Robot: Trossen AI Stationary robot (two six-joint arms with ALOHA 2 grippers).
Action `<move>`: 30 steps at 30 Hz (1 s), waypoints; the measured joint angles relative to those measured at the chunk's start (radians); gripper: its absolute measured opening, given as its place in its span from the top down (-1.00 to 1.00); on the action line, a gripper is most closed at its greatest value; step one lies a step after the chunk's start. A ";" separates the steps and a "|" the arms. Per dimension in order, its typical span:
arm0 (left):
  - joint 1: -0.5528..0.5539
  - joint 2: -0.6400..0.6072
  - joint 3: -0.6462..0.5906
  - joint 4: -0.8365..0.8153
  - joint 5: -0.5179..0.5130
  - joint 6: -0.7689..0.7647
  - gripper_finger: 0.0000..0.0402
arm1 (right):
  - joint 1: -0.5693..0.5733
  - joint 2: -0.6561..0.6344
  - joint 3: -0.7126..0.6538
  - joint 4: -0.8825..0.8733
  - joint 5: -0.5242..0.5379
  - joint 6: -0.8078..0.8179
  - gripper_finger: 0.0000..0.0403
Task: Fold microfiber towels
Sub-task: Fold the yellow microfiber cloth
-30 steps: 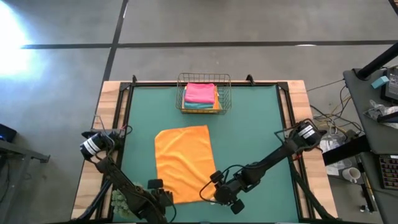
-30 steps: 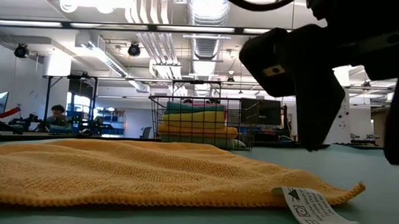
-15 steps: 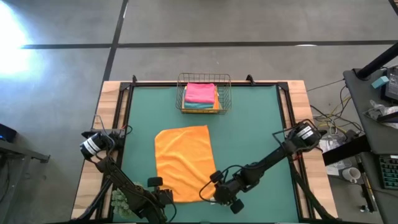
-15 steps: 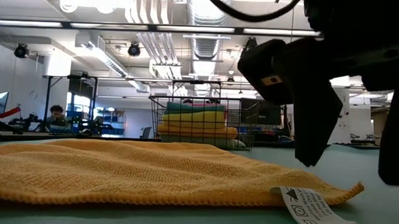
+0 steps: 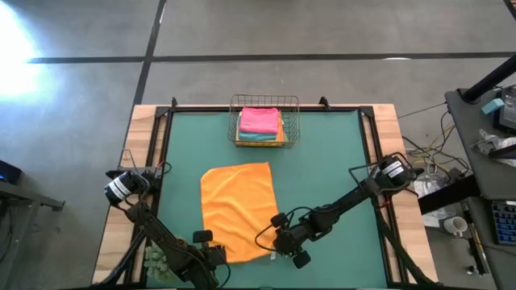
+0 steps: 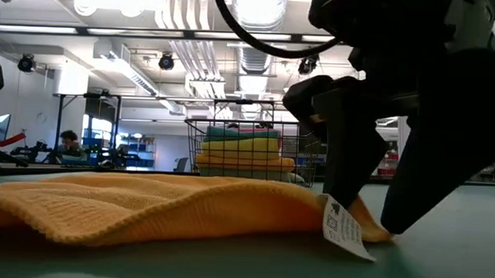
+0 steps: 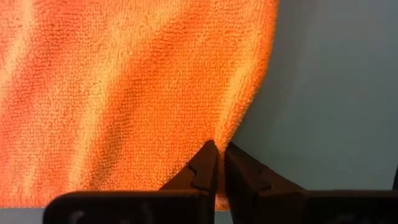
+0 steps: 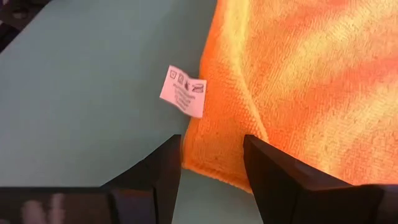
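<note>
The left gripper [image 7: 216,160] was clenched on the orange towel [image 5: 238,208]'s near edge, seen only in its wrist view. The right gripper [image 8: 211,163] stood spread astride the tagged corner, its white tag [image 8: 182,91] showing. The towel lay spread mid-bench; that corner had lifted since a second earlier.

One orange towel [image 5: 237,208] spread flat, folded towels [image 5: 260,124] stacked in one wire basket [image 5: 239,135], two arms

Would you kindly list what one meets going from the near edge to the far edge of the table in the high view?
Left gripper pinching the orange towel → bare green mat → wire basket of folded towels.
</note>
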 joint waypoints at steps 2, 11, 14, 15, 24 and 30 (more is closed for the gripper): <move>0.005 0.000 0.001 0.001 0.001 0.001 0.96 | -0.010 0.000 0.000 0.001 -0.002 0.000 0.18; 0.025 -0.002 0.001 0.002 -0.005 0.006 0.96 | -0.041 -0.003 -0.037 0.008 0.000 0.098 0.31; 0.031 -0.002 0.001 0.000 -0.008 0.006 0.96 | -0.044 -0.004 -0.049 0.011 -0.002 0.126 0.40; 0.033 -0.002 0.001 0.000 -0.009 0.006 0.96 | -0.044 -0.005 -0.051 0.011 -0.002 0.131 0.44; 0.040 -0.002 0.001 -0.002 -0.014 0.006 0.96 | -0.044 -0.005 -0.050 -0.002 -0.007 0.192 0.92; 0.041 -0.007 0.001 -0.003 0.007 0.006 0.96 | -0.037 -0.020 0.003 -0.124 -0.037 0.201 0.95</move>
